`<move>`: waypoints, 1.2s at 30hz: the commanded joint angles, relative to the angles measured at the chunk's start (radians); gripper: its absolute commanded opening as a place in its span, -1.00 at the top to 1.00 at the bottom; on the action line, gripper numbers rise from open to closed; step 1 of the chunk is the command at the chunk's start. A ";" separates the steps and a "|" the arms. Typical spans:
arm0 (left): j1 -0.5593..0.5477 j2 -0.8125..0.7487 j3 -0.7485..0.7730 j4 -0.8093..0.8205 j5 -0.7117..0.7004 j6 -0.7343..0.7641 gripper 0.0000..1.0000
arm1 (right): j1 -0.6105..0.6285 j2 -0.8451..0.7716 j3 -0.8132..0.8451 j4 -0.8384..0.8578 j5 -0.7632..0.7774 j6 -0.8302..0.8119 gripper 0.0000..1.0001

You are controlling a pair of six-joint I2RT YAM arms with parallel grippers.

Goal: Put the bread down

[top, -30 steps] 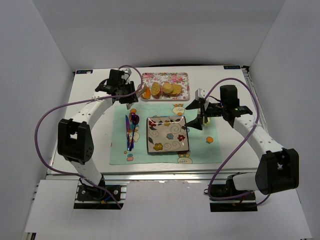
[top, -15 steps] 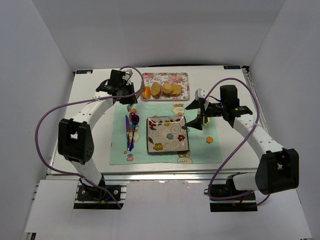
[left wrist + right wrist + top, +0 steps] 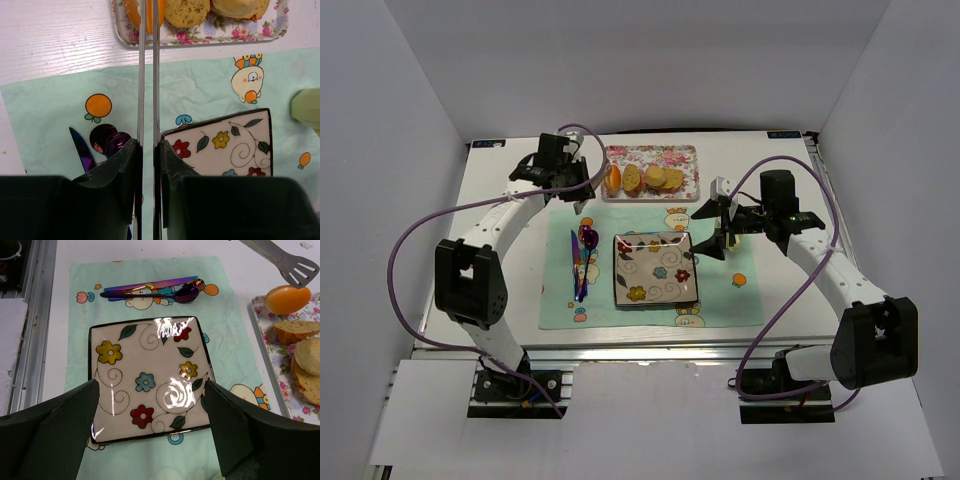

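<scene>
The bread [image 3: 613,179] is a glossy orange roll at the left end of the floral tray [image 3: 685,160]. It also shows in the left wrist view [image 3: 131,10] and the right wrist view [image 3: 287,299]. My left gripper [image 3: 568,172] is shut on metal tongs [image 3: 141,75], whose two arms run between its fingers [image 3: 125,160]. The slotted tong tip [image 3: 295,267] is on the roll's top; whether the tongs pinch it I cannot tell. My right gripper [image 3: 150,390] is open and empty, by the far right corner of the flowered square plate [image 3: 150,355].
Several paler bread slices [image 3: 655,178] lie on the tray right of the roll. The plate [image 3: 655,268] sits on a mint placemat [image 3: 720,300]. Purple cutlery [image 3: 582,255] lies on the mat left of the plate. White walls enclose the table.
</scene>
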 commanded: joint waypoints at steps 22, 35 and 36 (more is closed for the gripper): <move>-0.140 -0.487 -0.479 0.292 0.388 -0.164 1.00 | -0.038 -0.039 0.023 -0.022 -0.016 -0.006 -0.79; -0.288 -0.426 -0.549 0.238 0.324 -0.145 0.98 | -0.061 -0.048 0.034 -0.040 -0.011 -0.003 -0.79; -0.289 -0.426 -0.547 0.234 0.323 -0.142 0.97 | -0.061 -0.048 0.033 -0.040 -0.012 -0.003 -0.79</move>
